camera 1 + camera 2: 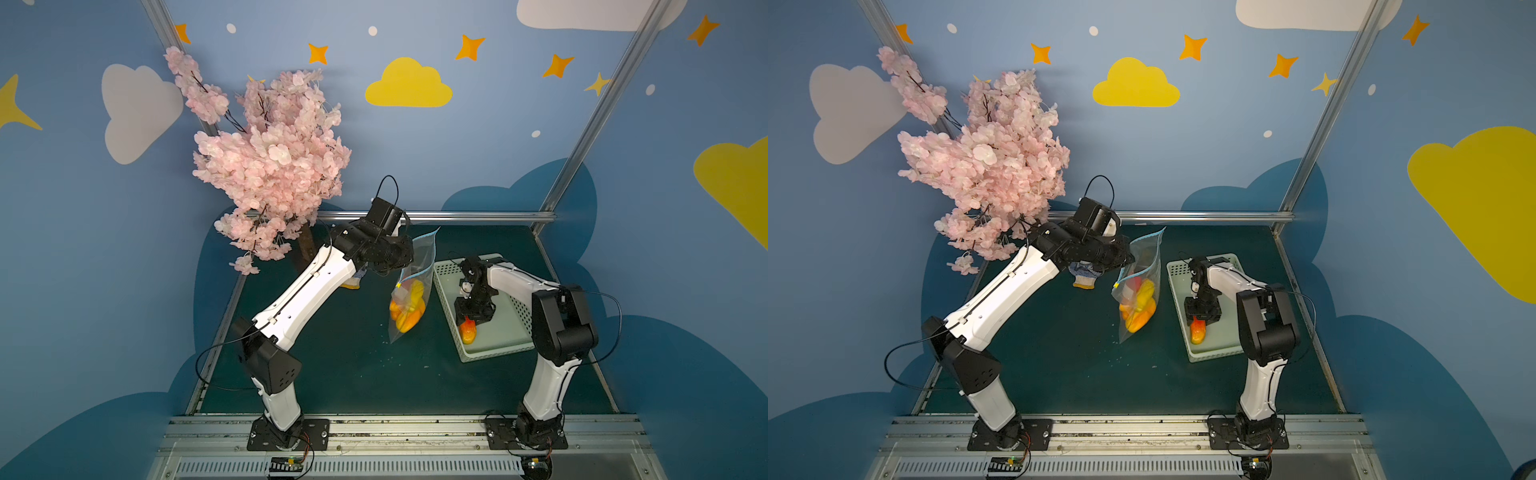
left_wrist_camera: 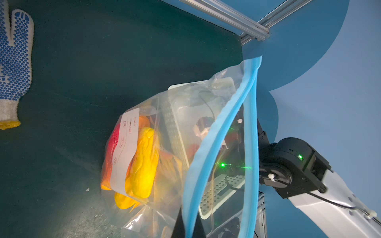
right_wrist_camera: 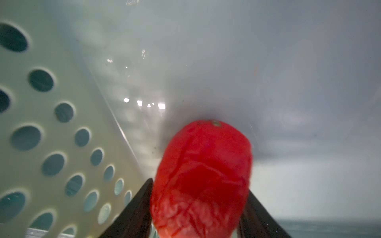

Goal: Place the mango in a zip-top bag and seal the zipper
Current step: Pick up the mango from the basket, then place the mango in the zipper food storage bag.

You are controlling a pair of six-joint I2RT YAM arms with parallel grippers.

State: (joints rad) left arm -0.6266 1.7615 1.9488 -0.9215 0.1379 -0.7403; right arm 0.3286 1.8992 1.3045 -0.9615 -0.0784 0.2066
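Observation:
The clear zip-top bag (image 1: 415,266) (image 1: 1144,266) (image 2: 181,115) hangs tilted over the green table with its bottom corner low near the tabletop. My left gripper (image 1: 409,253) (image 2: 189,226) is shut on its mouth edge. The light blue zipper (image 2: 216,144) gapes open in a loop. Yellow and red mangoes (image 1: 409,311) (image 2: 144,160) lie inside behind the white label (image 2: 125,148). A red-orange mango (image 1: 468,330) (image 1: 1198,332) (image 3: 204,171) lies in the pale green basket (image 1: 498,349) (image 1: 1219,353). My right gripper (image 1: 471,318) (image 3: 200,186) reaches down into the basket, its dark fingers (image 3: 140,206) pressed on both sides of that mango.
A pink blossom tree (image 1: 270,166) stands at the back left, close over the left arm. A blue-dotted work glove (image 1: 1084,276) (image 2: 14,68) lies on the table under the left wrist. The basket's perforated wall (image 3: 41,123) is right beside the right gripper.

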